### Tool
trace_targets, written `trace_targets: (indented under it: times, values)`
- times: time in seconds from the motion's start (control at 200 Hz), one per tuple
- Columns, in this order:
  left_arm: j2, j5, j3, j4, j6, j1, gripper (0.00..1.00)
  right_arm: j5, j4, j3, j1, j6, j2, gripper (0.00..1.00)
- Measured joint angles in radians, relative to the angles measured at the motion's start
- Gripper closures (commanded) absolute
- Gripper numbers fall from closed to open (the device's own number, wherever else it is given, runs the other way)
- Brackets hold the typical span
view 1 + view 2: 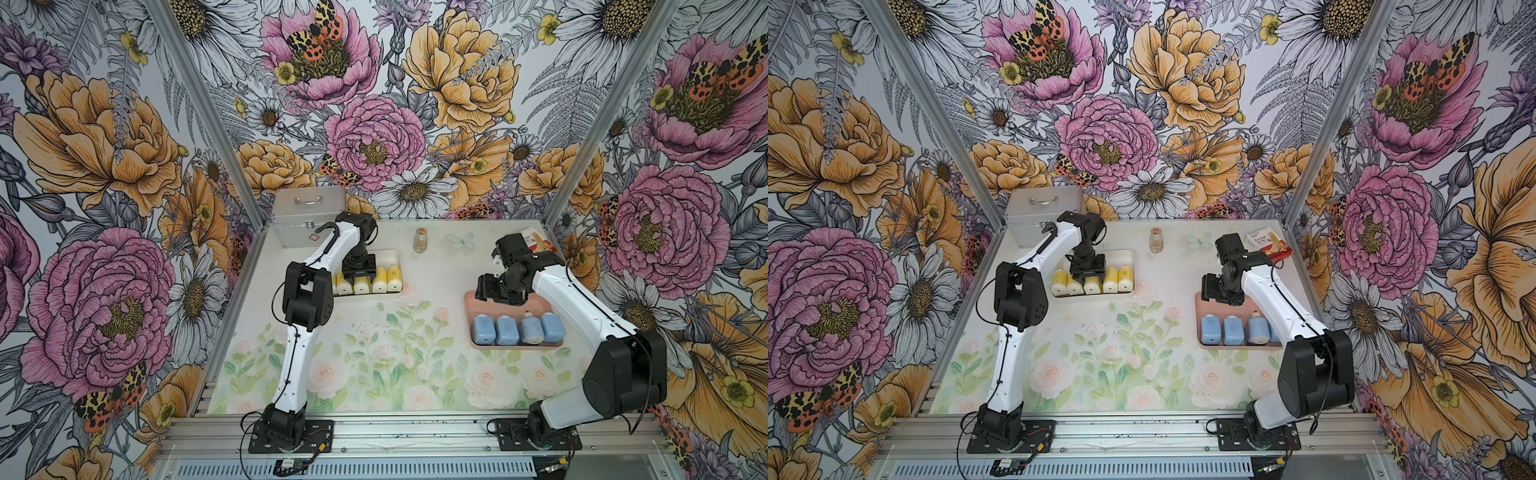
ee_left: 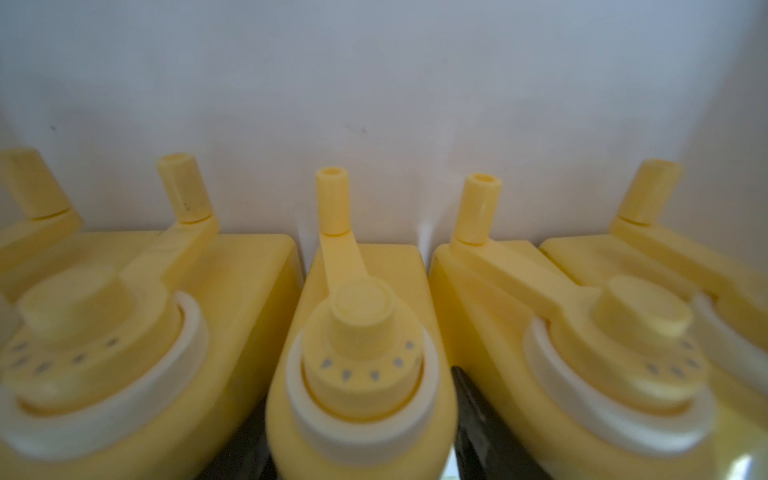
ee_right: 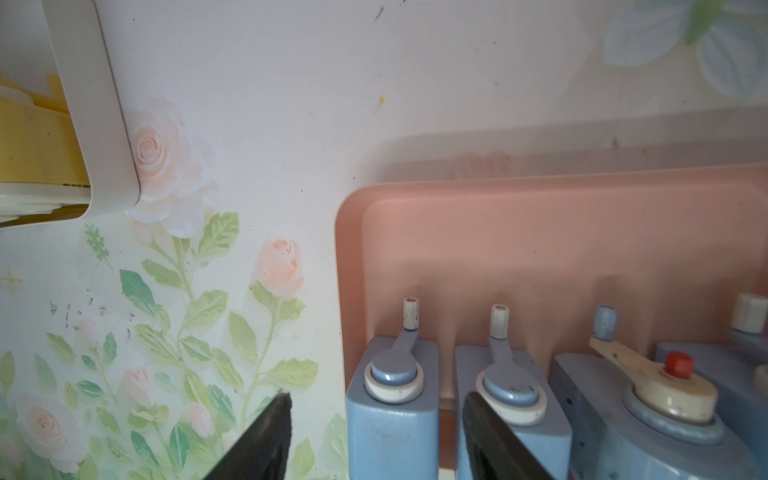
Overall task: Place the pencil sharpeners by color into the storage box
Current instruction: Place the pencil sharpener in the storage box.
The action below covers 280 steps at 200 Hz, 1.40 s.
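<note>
Five yellow sharpeners sit in the white tray at 10 o'clock, long axes 12-to-6. Left gripper straddles the middle yellow sharpener; clamped or loosed, cannot tell. Right gripper hangs agape, empty, above four blue sharpeners, pink tray, 3 o'clock.

On a flower-printed table, the left gripper reaches down onto a row of yellow pencil sharpeners in a cream tray. The right gripper hovers over the far end of a pink tray holding four light blue pencil sharpeners. A silver case and a glass vial stand behind.
</note>
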Motion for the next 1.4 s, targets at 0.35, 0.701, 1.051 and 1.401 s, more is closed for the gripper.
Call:
trace_targets:
  times: [0.35,0.701,1.051,1.401]
  values:
    - [0.0,0.0,0.0,0.0,0.0,-0.003,0.39,0.0,0.0,0.0,0.0,0.0,0.0,0.33]
    - [0.0,0.0,0.004,0.0,-0.001,-0.003,0.38,0.0,0.0,0.0,0.0,0.0,0.0,0.33]
    - [0.0,-0.004,0.013,0.002,-0.006,-0.004,0.39,0.0,0.0,0.0,0.0,0.0,0.0,0.33]
    - [0.0,-0.016,0.013,0.004,-0.012,-0.009,0.37,0.0,0.0,0.0,0.0,0.0,0.0,0.33]
